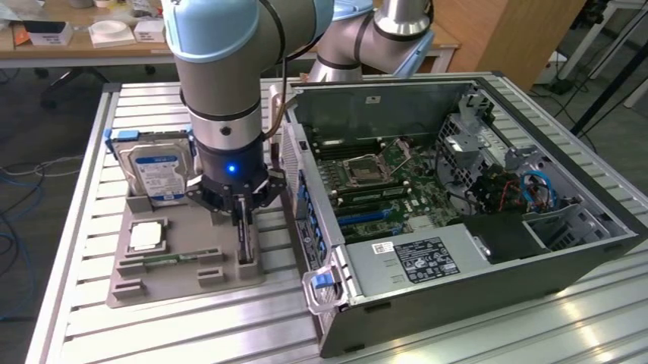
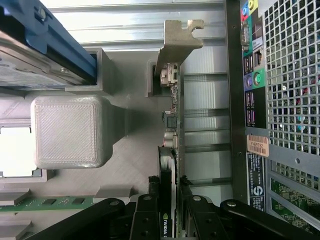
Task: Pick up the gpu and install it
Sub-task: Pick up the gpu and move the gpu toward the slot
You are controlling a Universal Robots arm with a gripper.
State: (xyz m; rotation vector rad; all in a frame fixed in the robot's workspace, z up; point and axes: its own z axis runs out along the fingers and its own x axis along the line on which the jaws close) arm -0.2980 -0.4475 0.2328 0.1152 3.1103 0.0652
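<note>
On the grey parts tray (image 1: 193, 287), beside the open computer case (image 1: 456, 307), the gpu (image 1: 246, 246) stands on its long edge in a slot at the side of the tray nearest the case.

**Gripper and card**
- The gripper (image 1: 240, 214) points straight down over the gpu.
- In the wrist view, the gripper (image 2: 170, 216) has one black finger (image 2: 146, 217) on each face of the gpu (image 2: 172, 142). The jaws are closed against the card.
- The silver end bracket (image 2: 178, 42) is at the end of the card away from the fingers.
- The lower edge of the card sits in the tray (image 2: 135, 165). It is not lifted clear.

**Count of parts**
- One gpu, gripped.
- One hard drive (image 1: 154, 173) with a blue-and-white label, upright at the far end of the tray. Its blue carrier shows in the wrist view (image 2: 55, 47).
- One square processor (image 1: 148, 236), flat in a recess.
- One RAM stick (image 1: 167, 259), on its long edge in slotted holders; its green edge shows in the wrist view (image 2: 45, 201).
- One computer case, lying on its side with the side panel off.

**Containers**
- The tray holds the four parts listed above.
- The case holds a green motherboard (image 1: 390, 182) and a power supply (image 1: 420, 259) with a white label. Blue cables (image 1: 536, 189) lie toward the exterior view's right.
- The rear port panel (image 2: 250, 80) of the case runs just beside the gpu.
- Tray and case both rest on a slatted metal table (image 1: 526, 337).
</note>
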